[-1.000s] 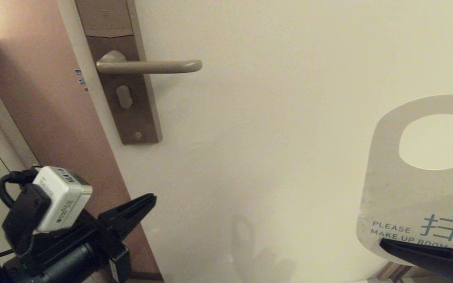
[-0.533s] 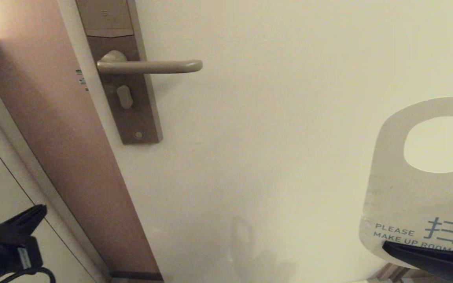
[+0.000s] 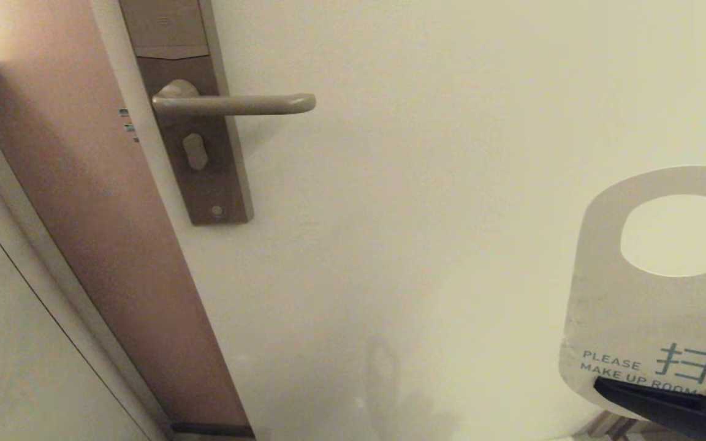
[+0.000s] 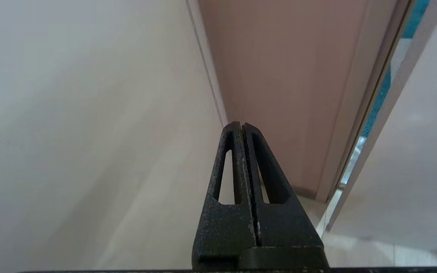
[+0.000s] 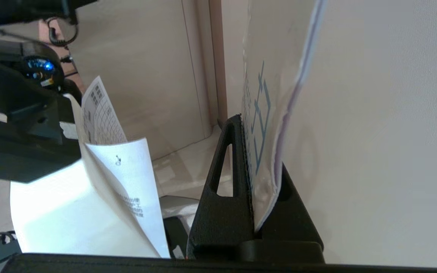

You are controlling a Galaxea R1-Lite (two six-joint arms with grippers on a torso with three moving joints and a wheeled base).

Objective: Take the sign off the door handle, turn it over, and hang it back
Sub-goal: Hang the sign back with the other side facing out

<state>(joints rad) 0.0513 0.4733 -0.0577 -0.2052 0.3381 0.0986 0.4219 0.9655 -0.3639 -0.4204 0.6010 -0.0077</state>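
The sign (image 3: 653, 318) is off the handle and stands upright at the far right, its off-white "PLEASE MAKE UP ROOM" face toward me and its oval hole on top. My right gripper (image 3: 656, 392) is shut on its lower edge; the right wrist view shows the sign (image 5: 264, 106) edge-on, pinched in that gripper (image 5: 254, 148). The door handle (image 3: 233, 104), a bare bronze-beige lever on a brown plate (image 3: 215, 184), is at the upper left, far from the sign. My left gripper (image 4: 242, 127) is shut on nothing, low beside the door's edge and outside the head view.
The pale door face (image 3: 420, 214) fills the middle, with its pale edge (image 3: 102, 233) running down the left. A thumb-turn knob (image 3: 195, 150) sits under the lever. White printed papers (image 5: 89, 204) hang on my body close to the right arm.
My left arm has swung down and to the left, leaving the head view. The sign in the right gripper has dipped slightly lower. The handle is unchanged.
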